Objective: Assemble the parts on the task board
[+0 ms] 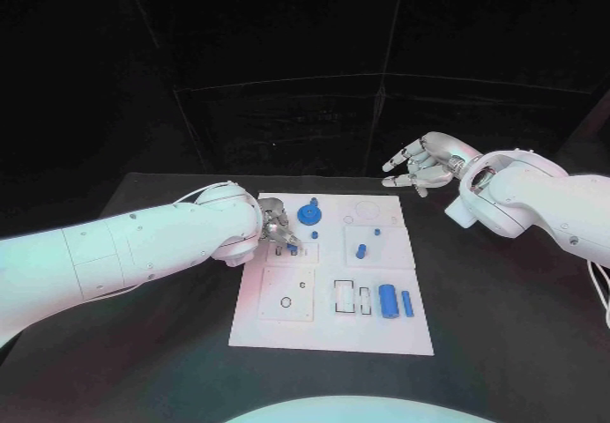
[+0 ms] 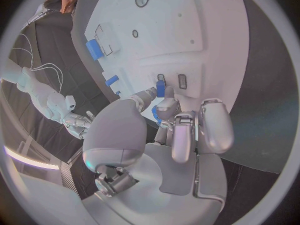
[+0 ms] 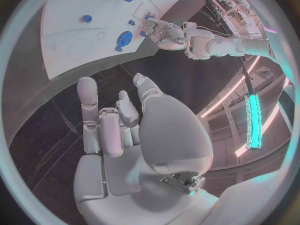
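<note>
- The white rectangular task board (image 1: 333, 330) lies flat on the black surface (image 1: 509, 335), its near edge closest to the camera; two blue cylindrical parts (image 1: 388, 300) rest side by side near its front right, beside rectangular outlined slots.
- Mid-board, the robot's silver left hand (image 1: 276, 231) bends down over the board's left half, its fingers (image 2: 164, 106) pinching a small blue peg (image 2: 160, 89) just at a pair of small slots (image 2: 181, 81).
- A round blue gear-like part (image 1: 309, 213) sits just beyond that hand; a smaller blue piece (image 1: 360, 250) stands toward the board's centre.
- The silver right hand (image 1: 425, 164) hovers past the board's far right corner, fingers spread, holding nothing.
- Likely step: seating the peg in its slot.
- Risks: a tilted peg could jam at the slot's rim or slip from the light pinch; the fingers crowd the slot and may mask misalignment; a downward push on a jammed peg could shift the unheld board.
</note>
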